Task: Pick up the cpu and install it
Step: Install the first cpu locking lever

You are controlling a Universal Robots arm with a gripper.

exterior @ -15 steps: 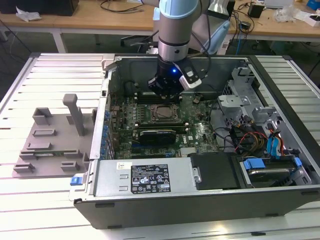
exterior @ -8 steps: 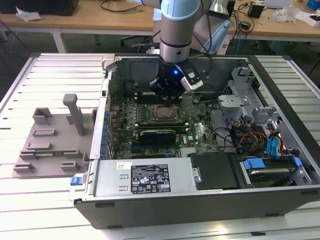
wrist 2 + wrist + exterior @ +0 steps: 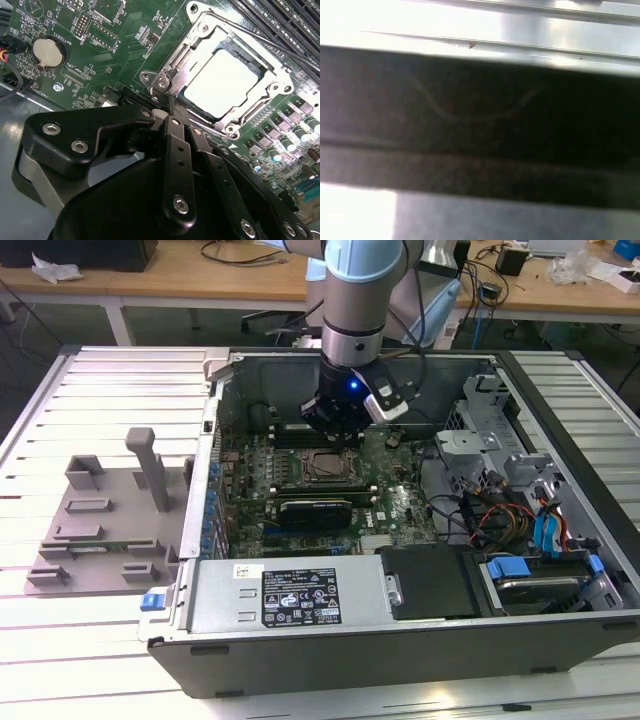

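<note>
Arm (image 3: 352,300) is held upright over the open computer case (image 3: 400,640), the gripper (image 3: 333,426) lowered just behind the socket (image 3: 325,468) in the exterior view. In the second wrist view the fingers (image 3: 181,145) are pressed together with nothing between them, their tips at the socket frame (image 3: 165,75). The cpu (image 3: 222,82) is seated inside that frame. A grey plastic tray (image 3: 100,525) is seen well apart, on the exterior view's left. A coin battery (image 3: 48,52) sits on the motherboard (image 3: 120,40).
</note>
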